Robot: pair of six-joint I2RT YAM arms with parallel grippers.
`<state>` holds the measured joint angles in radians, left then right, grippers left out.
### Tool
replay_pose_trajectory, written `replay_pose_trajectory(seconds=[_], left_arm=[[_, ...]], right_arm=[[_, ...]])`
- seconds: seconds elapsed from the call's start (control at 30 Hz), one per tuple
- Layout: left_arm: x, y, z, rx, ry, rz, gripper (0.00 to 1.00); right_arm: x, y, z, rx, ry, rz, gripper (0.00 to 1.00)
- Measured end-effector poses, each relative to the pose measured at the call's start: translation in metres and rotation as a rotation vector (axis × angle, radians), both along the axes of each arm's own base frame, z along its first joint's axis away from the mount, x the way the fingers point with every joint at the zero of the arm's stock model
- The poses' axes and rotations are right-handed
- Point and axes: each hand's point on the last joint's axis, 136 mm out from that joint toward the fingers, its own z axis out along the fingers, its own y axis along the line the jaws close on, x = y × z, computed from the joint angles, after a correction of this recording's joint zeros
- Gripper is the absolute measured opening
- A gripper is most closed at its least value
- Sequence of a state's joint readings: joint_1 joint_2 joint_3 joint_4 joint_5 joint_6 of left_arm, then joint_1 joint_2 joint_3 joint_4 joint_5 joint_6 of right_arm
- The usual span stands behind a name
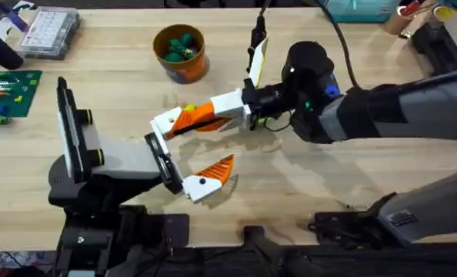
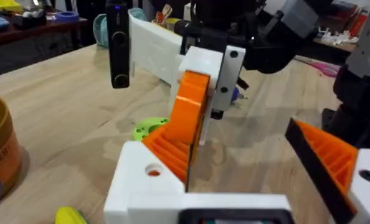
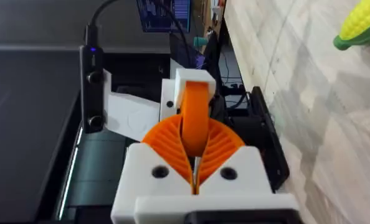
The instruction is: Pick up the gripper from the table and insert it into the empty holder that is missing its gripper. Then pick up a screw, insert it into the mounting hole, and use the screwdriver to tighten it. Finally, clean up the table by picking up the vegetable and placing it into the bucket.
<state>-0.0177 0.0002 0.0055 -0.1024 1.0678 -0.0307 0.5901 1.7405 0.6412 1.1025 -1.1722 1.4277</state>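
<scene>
The gripper (image 1: 168, 122), a small orange finger on a white base, sits at the far side of my left arm's holder (image 1: 161, 158). My right gripper (image 1: 199, 120) is shut on it from the right. In the right wrist view my orange pads (image 3: 166, 146) clamp the gripper (image 3: 195, 102). My left gripper (image 1: 191, 148) stands open, its other orange finger (image 1: 215, 171) far from the held one. A yellow corn vegetable (image 1: 187, 109) lies just behind the right gripper. The orange-brown bucket (image 1: 190, 69) stands farther back. The screw is out of view, and a blue tool, likely the screwdriver, is partly hidden by my right arm.
A clear parts box (image 1: 50, 31) and a green board (image 1: 9, 92) lie at the back left. A teal container (image 1: 359, 9) and other items stand at the back right. The bucket holds green pieces. Bare wood stretches in front of the right arm.
</scene>
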Motion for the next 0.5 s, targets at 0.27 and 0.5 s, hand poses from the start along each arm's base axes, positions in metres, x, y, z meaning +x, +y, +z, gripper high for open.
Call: replay_pose_trajectory(seconds=[0.27,0.5], left_arm=[[0.0022,0.0012,0.0000,0.001,-0.002,0.014,0.986],[0.0033,0.0021,0.0001,0.002,-0.002,0.022,0.987]], right_arm=[[0.0004,0.0027,0.0006,0.000,-0.003,-0.008,0.016],[0.0012,0.0042,0.0005,-0.001,-0.004,-0.017,0.015]])
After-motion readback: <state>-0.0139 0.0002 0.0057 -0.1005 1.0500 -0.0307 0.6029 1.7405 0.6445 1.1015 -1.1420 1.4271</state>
